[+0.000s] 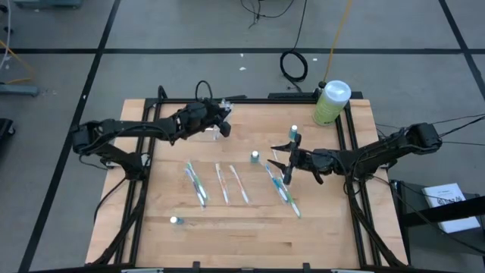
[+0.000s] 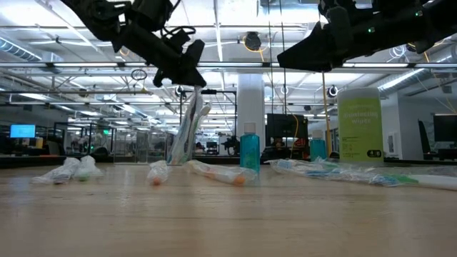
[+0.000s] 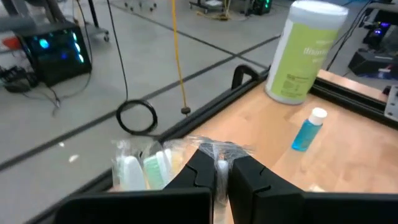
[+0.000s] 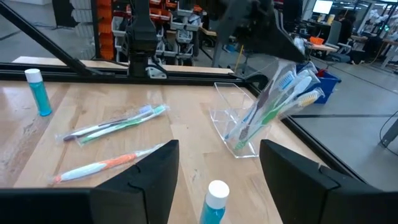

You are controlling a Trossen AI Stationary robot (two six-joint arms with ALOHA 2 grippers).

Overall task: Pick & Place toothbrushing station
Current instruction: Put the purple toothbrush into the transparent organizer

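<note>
The toothbrushing station (image 4: 235, 127) is a clear plastic holder that stands on the tabletop (image 1: 250, 227) near the far edge, toward the far left corner. Its long axis is about vertical and its open top points up, as the right wrist view shows. In the high view it is mostly hidden under the left arm.

The left gripper (image 1: 221, 115) is just above the station. Its fingers (image 3: 249, 177) are closed tightly on a clear bag of toothbrushes (image 4: 280, 96). The bag hangs tilted, with the brush heads up and away from the station and the lower ends down inside the station or just at its top; I cannot tell which.

The right gripper (image 1: 286, 165) is over the right half of the tabletop, above the middle between the far and near edges. Its fingers (image 4: 140, 174) are wide apart and hold nothing. A small blue bottle (image 4: 214, 202) with a white cap stands on the tabletop, well below them.

Several wrapped toothbrushes (image 1: 220, 183) lie flat in the middle of the tabletop. A large green bottle (image 1: 330, 102) stands at the far right corner.
</note>
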